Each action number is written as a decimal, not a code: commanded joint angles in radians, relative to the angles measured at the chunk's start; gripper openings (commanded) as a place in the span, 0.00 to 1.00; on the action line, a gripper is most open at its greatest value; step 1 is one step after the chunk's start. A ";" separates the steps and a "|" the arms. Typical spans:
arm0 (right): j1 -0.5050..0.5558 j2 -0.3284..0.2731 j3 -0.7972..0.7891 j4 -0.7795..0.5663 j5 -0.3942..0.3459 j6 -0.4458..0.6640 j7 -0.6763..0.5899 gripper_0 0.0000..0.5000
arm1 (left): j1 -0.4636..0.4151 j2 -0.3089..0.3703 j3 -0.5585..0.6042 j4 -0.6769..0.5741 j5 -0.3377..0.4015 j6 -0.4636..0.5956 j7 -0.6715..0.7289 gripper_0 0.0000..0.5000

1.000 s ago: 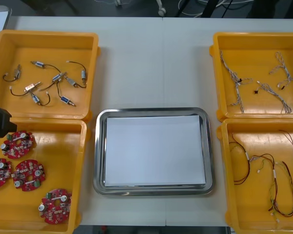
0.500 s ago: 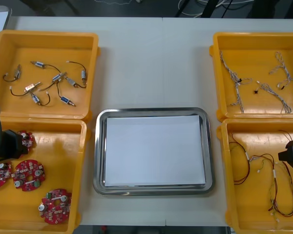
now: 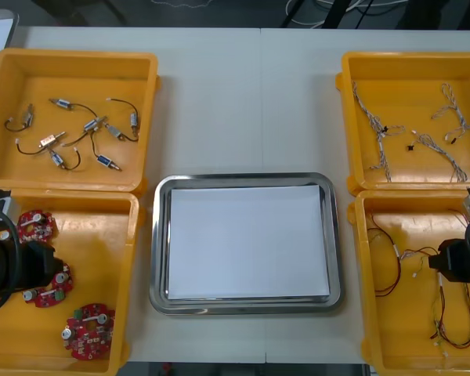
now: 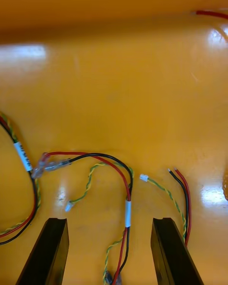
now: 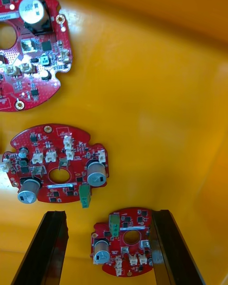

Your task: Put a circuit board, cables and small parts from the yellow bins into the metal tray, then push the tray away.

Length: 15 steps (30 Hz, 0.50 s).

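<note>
My left gripper [image 3: 50, 266] hangs open over the near left yellow bin [image 3: 102, 243], among the round red circuit boards [image 3: 88, 330]. In the left wrist view a small-looking board [image 5: 124, 242] lies between the open gripper [image 5: 108, 213] fingers, and two more boards [image 5: 57, 164] lie beyond them. My right gripper [image 3: 439, 262] is open over the near right bin [image 3: 392, 329]. The right wrist view shows a red and yellow cable [image 4: 127, 209] running between the open gripper [image 4: 109, 221] fingers. The metal tray [image 3: 243, 179], white inside, sits at the middle with nothing in it.
The far left bin [image 3: 141, 70] holds several small metal parts [image 3: 94, 125] with black leads. Twisted white cables [image 3: 423, 141] lie in the far right bin [image 3: 352, 117]. Bare table stretches beyond the tray to the far edge.
Both arms have come in from the table's sides. The left gripper moved nearer over the boards, covering some; the right moved left over the red and yellow cables.
</note>
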 commanded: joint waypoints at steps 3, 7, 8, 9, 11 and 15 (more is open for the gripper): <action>0.021 0.005 0.035 0.042 0.011 -0.042 0.028 1.00 | 0.116 0.073 -0.034 -0.033 -0.013 -0.127 0.083 1.00; 0.034 0.005 0.055 0.071 0.012 -0.086 0.034 1.00 | 0.147 0.099 -0.054 -0.030 -0.024 -0.170 0.102 1.00; 0.037 0.005 0.058 0.074 0.012 -0.094 0.034 1.00 | 0.150 0.102 -0.060 -0.030 -0.029 -0.176 0.105 1.00; 0.040 0.005 0.063 0.080 0.009 -0.109 0.034 1.00 | 0.156 0.106 -0.067 -0.027 -0.036 -0.186 0.117 1.00; 0.049 0.005 0.072 0.085 0.011 -0.125 0.034 1.00 | 0.161 0.109 -0.080 -0.022 -0.046 -0.202 0.143 1.00; 0.072 0.005 0.087 0.086 0.015 -0.149 0.032 1.00 | 0.155 0.118 -0.129 -0.022 -0.099 -0.209 0.201 1.00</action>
